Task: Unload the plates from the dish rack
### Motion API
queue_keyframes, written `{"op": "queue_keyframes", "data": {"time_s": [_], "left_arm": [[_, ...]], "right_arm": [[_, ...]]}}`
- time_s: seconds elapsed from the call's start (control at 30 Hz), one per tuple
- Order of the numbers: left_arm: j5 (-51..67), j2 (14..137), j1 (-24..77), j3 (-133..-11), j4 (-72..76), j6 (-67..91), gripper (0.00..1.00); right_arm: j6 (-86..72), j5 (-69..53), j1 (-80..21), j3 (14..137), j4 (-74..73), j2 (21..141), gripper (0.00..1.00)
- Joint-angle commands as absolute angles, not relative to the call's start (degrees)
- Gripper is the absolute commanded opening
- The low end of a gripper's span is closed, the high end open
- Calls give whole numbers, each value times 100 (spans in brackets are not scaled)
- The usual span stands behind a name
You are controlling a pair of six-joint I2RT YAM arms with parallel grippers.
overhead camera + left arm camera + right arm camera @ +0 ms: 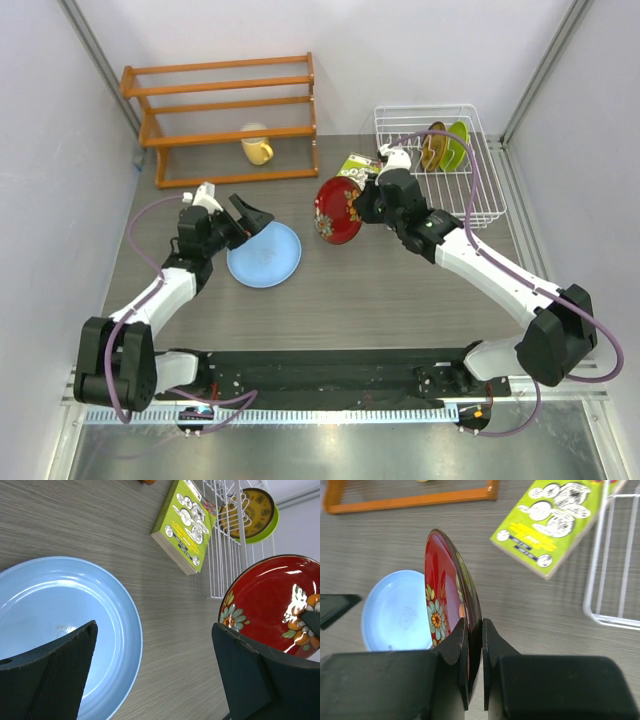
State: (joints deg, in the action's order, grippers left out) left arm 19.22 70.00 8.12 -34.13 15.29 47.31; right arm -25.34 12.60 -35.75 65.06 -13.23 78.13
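Right fingers (454, 652) pinch the dark red plate (338, 210) by its rim, on edge just left of the dish rack (487, 214); left fingers (60, 675) spread above the light blue plate (264, 254), flat on the bench (400, 290) farther left; amber plate (433, 146) and lime green plate (456, 143) stand in the rack.

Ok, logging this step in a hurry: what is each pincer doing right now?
Left pincer: open, empty, above the light blue plate.
Right pincer: closed on the rim of the dark red plate.

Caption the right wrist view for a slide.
Right end effector grips the red plate by its rim, blue plate flat on the table beyond.
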Motion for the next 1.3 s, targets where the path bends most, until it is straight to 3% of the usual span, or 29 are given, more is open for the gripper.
{"op": "queue_keyframes", "data": {"time_s": [0.0,0.43,0.53,0.57,0.73,0.77,0.83,0.87,0.93,0.97,1.07,1.27], "left_arm": [[2364,7224,800,-3226,2793,5193,95],[2575,7778,1186,-3182,3902,5730,90],[2680,7936,1222,-3234,4008,5757,74],[2698,7971,1222,-3234,4025,5739,61],[2742,8051,1222,-3138,4140,5739,25],[2751,8042,1222,-3155,4027,5713,12],[2742,8007,1222,-3199,3851,5582,0],[2725,7998,1222,-3225,3684,5538,0],[2672,7885,1222,-3243,3499,5397,0],[2515,7823,1222,-3234,3263,5344,0],[2085,7489,1187,-3225,2649,5116,0],[1548,6761,932,-3384,1339,4527,0]], "right_arm": [[-3181,634,-3682,6495,-168,7778,1],[-3937,-165,-3955,6372,966,8437,1],[-4122,-386,-3955,6293,1256,8473,1],[-4157,-482,-3955,6302,1335,8481,1],[-4280,-615,-3955,6275,1450,8464,1],[-4289,-624,-3955,6275,1459,8464,1],[-4280,-712,-3955,6310,1476,8481,1],[-4306,-721,-3964,6311,1485,8508,1],[-4298,-703,-3955,6310,1459,8517,11],[-4263,-677,-3946,6302,1415,8508,28],[-4105,-502,-3911,6328,1196,8490,61],[-3806,-53,-3683,6275,669,8306,72]]}}
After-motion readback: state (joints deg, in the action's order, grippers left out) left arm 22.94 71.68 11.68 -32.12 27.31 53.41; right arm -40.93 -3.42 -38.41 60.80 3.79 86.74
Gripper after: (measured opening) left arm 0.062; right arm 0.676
